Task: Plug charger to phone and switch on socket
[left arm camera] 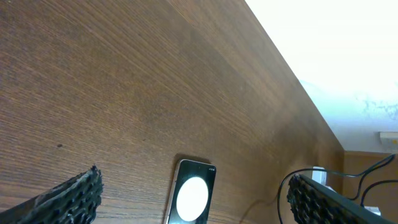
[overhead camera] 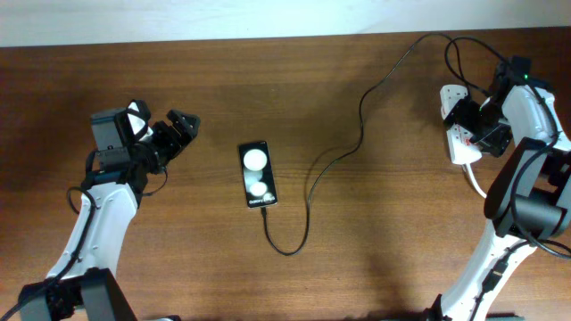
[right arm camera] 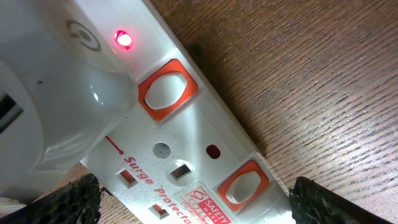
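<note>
Both left fingers (left arm camera: pixel 68 198) and right fingers (right arm camera: pixel 69 199) apart over brown table (overhead camera: pixel 357 267), pale wall (left arm camera: pixel 323 43) beyond.

We see a dark brown, wood-grained worktop (overhead camera: pixel 178 250) filling nearly the whole overhead view. Beyond its far edge we see a pale, bright strip (overhead camera: pixel 178 18), plain and featureless.
</note>
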Tool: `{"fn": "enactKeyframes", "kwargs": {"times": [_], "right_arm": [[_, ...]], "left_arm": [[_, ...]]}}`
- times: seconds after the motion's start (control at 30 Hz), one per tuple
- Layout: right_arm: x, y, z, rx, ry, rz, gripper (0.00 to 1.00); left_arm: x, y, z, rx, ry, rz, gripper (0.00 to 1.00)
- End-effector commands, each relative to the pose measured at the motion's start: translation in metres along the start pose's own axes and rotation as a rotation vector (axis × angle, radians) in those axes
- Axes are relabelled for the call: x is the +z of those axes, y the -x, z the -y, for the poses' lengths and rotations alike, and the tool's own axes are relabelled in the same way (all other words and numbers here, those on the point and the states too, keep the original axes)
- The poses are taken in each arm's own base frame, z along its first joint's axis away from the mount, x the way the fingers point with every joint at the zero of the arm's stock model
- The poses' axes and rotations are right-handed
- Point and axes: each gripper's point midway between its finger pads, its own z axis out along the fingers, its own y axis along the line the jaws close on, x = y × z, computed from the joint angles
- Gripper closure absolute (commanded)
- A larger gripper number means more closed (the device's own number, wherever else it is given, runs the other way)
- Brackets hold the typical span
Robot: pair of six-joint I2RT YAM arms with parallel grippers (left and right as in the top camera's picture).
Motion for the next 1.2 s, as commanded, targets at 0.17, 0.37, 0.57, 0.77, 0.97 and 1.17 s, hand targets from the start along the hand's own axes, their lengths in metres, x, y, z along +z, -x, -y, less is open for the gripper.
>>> {"fn": "enactKeyframes", "kwargs": {"times": [0.17,0.37,0.57,0.77,0.97,1.17], "right_arm": [[0.023,-0.008,-0.007,0.017,-0.006,-0.03,0.01],[0.023,-0.008,-0.007,0.017,-0.006,-0.03,0.01],[0.023,-0.008,-0.007,0.017,-0.006,-0.03,0.01],[0.023,-0.008,-0.007,0.017,-0.006,-0.03,0.01],[0.023,-0.008,-0.007,0.017,-0.006,-0.03,0.01],[0.023,-0.008,-0.007,0.017,-0.006,-0.03,0.01]], "left_arm": [[-0.006,0.002,0.001,0.007,0.002,0.018,0.01],[-0.028,0.012,0.021,0.044,-0.04,0.075,0.01],[-0.069,0.023,0.057,0.111,-0.116,0.178,0.01],[-0.063,0.001,0.036,0.078,-0.078,0.13,0.01],[-0.082,-0.04,0.023,0.188,-0.204,0.284,0.01],[-0.109,-0.063,0.024,0.284,-0.316,0.433,0.01]]}}
